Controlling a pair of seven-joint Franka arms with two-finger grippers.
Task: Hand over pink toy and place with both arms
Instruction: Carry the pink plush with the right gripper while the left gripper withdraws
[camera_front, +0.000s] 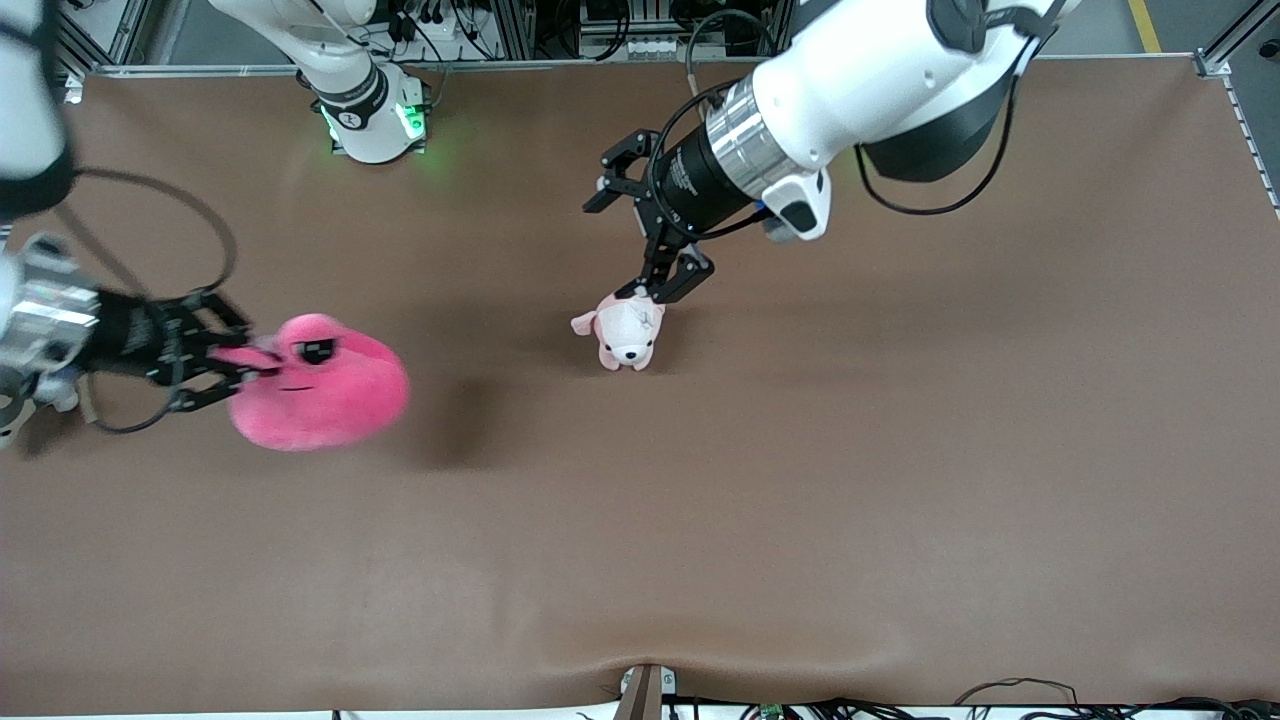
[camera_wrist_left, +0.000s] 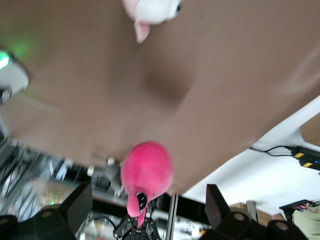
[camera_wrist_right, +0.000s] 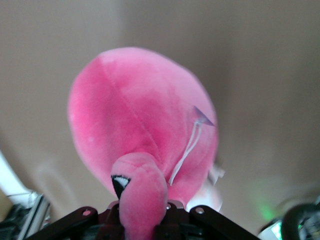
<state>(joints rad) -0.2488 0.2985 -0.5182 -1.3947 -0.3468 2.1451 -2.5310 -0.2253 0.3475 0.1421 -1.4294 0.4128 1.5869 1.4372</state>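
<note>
The pink toy (camera_front: 325, 385) is a hot-pink round plush with a black eye. It hangs in the air over the table toward the right arm's end. My right gripper (camera_front: 250, 365) is shut on a bulge of the toy beside the eye. In the right wrist view the toy (camera_wrist_right: 140, 115) fills the middle, and my right gripper (camera_wrist_right: 142, 222) is clamped on its bulge. My left gripper (camera_front: 632, 238) is open and empty, high over the small puppy plush. In the left wrist view its fingers (camera_wrist_left: 75, 205) stand wide apart and the pink toy (camera_wrist_left: 147, 170) shows farther off.
A small pale pink-and-white puppy plush (camera_front: 625, 335) lies on the brown table cover (camera_front: 800, 500) near the middle; it also shows in the left wrist view (camera_wrist_left: 152, 9). Another arm's base (camera_front: 375, 120) glows green at the table's edge. Cables run along the near edge.
</note>
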